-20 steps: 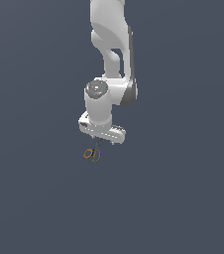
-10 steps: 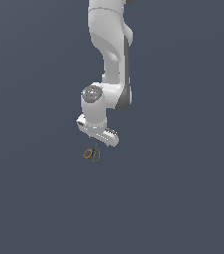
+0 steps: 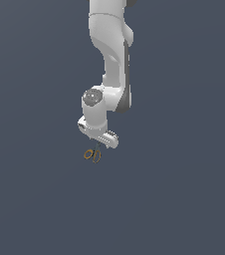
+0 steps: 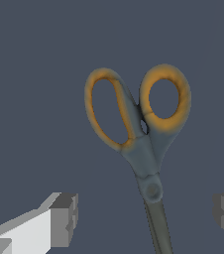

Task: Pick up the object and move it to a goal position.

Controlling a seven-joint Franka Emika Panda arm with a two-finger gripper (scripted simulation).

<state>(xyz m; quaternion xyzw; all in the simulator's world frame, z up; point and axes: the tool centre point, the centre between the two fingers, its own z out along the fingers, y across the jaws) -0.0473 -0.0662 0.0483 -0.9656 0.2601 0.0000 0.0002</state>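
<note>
From the exterior view the scissors [image 3: 92, 155] are only a tiny orange speck on the grey bench [image 3: 30, 189], just under the pincer [image 3: 97, 145], and I can't make out the fingers there. The wrist view gives what that one lacks: on one side a grey finger pad [image 4: 64, 220], then the scissors [image 4: 140, 136] with two orange loops and a dark blade running between the jaws, then the other pad at the frame's far edge. The pincer [image 4: 146, 218] stands wide open, touching nothing. The white arm [image 3: 112, 60] hangs down from above, wrist bent toward the exterior view's left. The blade tips are cut off.
</note>
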